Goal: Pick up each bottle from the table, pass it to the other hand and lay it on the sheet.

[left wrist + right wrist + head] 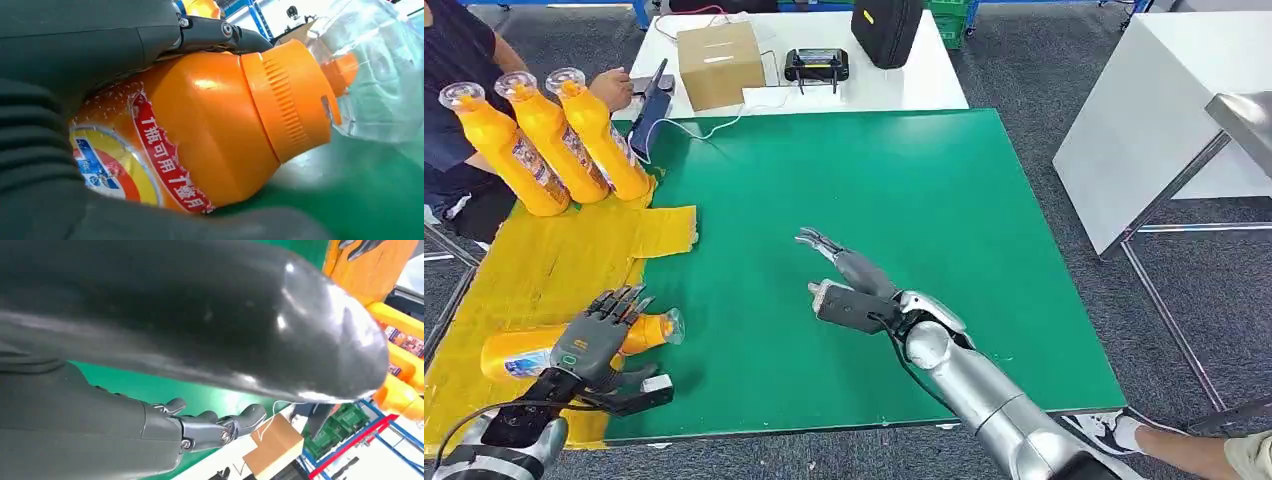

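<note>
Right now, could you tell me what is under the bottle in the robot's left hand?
The lying bottle rests on the yellow sheet, its cap end toward the green mat. The left hand covers its middle.

Orange bottle point(524, 350), yellow sheet point(544, 260), green table point(904, 200).

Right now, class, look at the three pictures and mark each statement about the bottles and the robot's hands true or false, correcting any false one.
1. The left hand grips a lying orange bottle. True.
2. The right hand holds a bottle. False: it is open over the green mat, holding nothing.
3. Three bottles lean together at the far end of the yellow sheet. True.
4. The cardboard box sits on the green mat. False: it is on the white table behind.
</note>
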You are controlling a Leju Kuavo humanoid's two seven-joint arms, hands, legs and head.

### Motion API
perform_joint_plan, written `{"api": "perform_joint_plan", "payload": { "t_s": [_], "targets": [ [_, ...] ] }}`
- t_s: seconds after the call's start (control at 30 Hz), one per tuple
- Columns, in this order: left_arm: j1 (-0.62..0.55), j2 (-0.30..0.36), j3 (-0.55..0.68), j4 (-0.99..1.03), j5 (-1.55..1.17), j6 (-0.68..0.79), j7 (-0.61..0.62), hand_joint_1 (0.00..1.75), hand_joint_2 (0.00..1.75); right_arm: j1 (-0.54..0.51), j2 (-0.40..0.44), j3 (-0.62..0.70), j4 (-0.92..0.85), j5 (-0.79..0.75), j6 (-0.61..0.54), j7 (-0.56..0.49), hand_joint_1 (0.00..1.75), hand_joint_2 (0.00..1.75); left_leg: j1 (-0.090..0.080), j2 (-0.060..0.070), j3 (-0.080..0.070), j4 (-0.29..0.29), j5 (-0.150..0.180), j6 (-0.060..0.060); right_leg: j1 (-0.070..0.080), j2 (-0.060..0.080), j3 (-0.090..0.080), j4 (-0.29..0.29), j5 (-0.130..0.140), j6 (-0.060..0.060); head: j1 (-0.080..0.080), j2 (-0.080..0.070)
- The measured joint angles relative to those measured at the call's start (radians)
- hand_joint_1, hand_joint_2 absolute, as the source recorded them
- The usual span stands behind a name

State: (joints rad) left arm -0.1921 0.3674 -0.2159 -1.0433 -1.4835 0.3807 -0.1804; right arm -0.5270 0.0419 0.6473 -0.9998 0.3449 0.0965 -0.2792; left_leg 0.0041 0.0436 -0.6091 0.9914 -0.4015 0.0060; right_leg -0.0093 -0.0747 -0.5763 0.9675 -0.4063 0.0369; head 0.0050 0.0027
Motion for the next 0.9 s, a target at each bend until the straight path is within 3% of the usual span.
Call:
{"api": "perform_joint_plan", "payload": {
  "t_s": [0.13, 0.47, 0.63, 0.9],
  "targets": [
    [0.008, 0.000, 0.000, -0.006, -0.002, 0.008, 0.001, 0.00, 0.00, 0.000, 0.001, 0.003, 0.001, 0.000, 0.000, 0.000, 0.00, 0.00, 0.000, -0.001, 0.000, 0.000, 0.000, 0.000, 0.000, 0.000, 0.000, 0.000, 0.000, 0.000, 0.000, 0.000],
    [0.050, -0.033, 0.032, -0.016, -0.082, 0.288, 0.151, 0.00, 0.00, 0.003, 0.001, 0.037, 0.001, 0.008, -0.002, 0.000, 0.00, 0.00, 0.000, 0.000, -0.003, 0.000, 0.000, 0.000, 0.000, 0.000, -0.004, 0.000, 0.000, 0.000, 0.000, 0.000],
    [0.045, -0.035, 0.076, -0.013, -0.084, 0.316, 0.158, 0.00, 0.00, 0.000, 0.002, 0.065, 0.004, 0.006, 0.009, -0.006, 0.00, 0.00, 0.000, 0.000, -0.005, 0.000, 0.000, 0.000, 0.001, 0.000, -0.006, 0.000, 0.000, 0.000, 0.000, 0.000],
    [-0.137, -0.040, 0.216, 0.205, -0.034, 0.316, 0.045, 0.00, 0.00, -0.044, 0.035, 0.122, 0.041, 0.000, 0.032, -0.005, 0.00, 0.00, 0.001, 0.000, -0.007, 0.000, 0.002, -0.002, 0.002, 0.000, -0.008, 0.001, 0.001, 0.000, 0.000, 0.000]
  ]
}}
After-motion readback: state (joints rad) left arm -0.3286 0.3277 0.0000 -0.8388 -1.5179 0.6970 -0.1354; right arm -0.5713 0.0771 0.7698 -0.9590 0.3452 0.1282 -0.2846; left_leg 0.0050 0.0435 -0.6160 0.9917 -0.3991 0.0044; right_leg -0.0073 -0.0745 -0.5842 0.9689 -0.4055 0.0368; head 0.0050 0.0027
